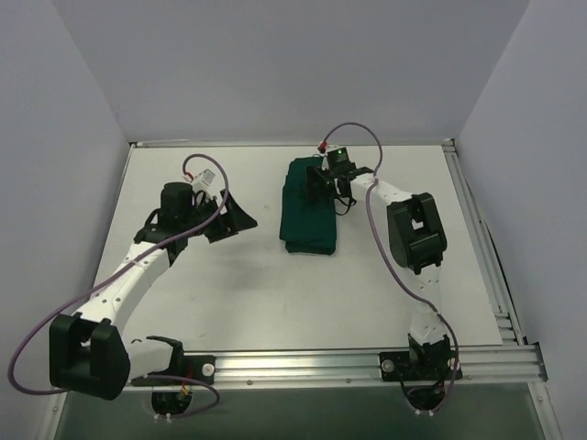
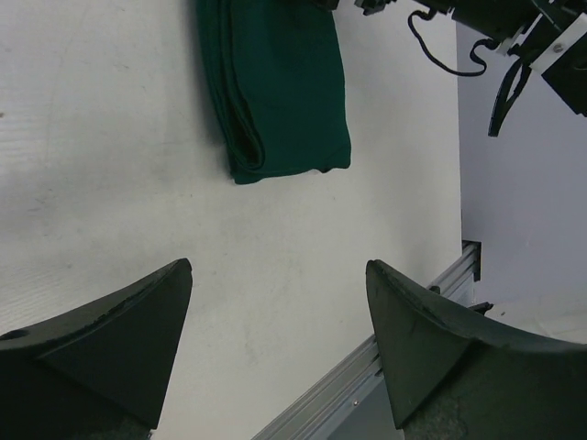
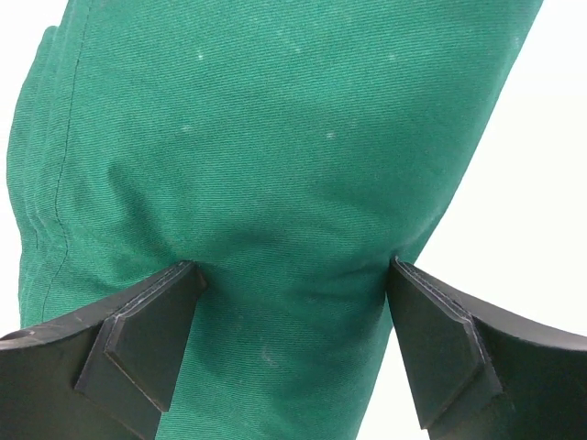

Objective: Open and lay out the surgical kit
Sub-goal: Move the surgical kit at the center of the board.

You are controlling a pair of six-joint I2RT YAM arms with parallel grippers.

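Note:
The surgical kit is a folded dark green cloth bundle [image 1: 308, 209] lying on the white table [image 1: 238, 293], right of centre. It also shows in the left wrist view [image 2: 280, 82] and fills the right wrist view [image 3: 275, 137]. My right gripper [image 1: 321, 180] is at the bundle's far end, open wide, with both fingertips [image 3: 174, 293] pressed onto the cloth, which bulges between them [image 3: 293, 275]. My left gripper [image 1: 229, 222] is open and empty, over bare table left of the bundle [image 2: 280, 275]. The steel tray and instruments are hidden.
Grey walls enclose the table at the back and both sides. An aluminium rail [image 1: 348, 365] runs along the near edge and another [image 1: 481, 238] along the right edge. The right arm's cable [image 1: 376, 151] loops over its gripper.

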